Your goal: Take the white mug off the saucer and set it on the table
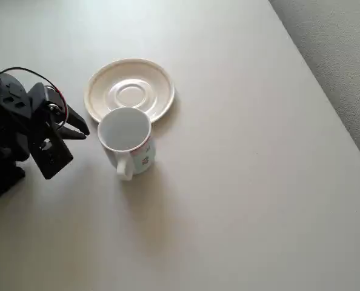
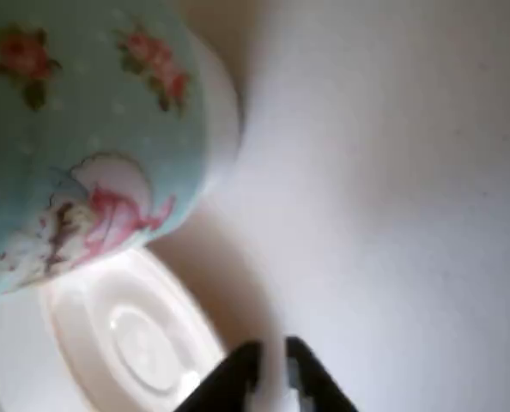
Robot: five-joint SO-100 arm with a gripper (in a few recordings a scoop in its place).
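The white mug (image 1: 125, 134) stands upright on the table (image 1: 240, 182), handle toward the bottom of the overhead view. It sits just off the saucer (image 1: 159, 85) and hides a bit of the saucer's near rim. The saucer's central well is bare. My black gripper (image 1: 86, 132) is left of the mug and apart from it, tips pointing at its side. In the wrist view the mug's pale blue flowered side (image 2: 75, 129) is close at upper left, with the saucer (image 2: 109, 335) below it. There my gripper (image 2: 274, 371) is open by a narrow gap, with nothing between its fingers.
The arm's black body (image 1: 16, 139) with red and black wires fills the left edge of the overhead view. Grey carpet (image 1: 343, 54) lies past the table's right edge. Bare tabletop (image 2: 392, 172) stretches right of and below the mug.
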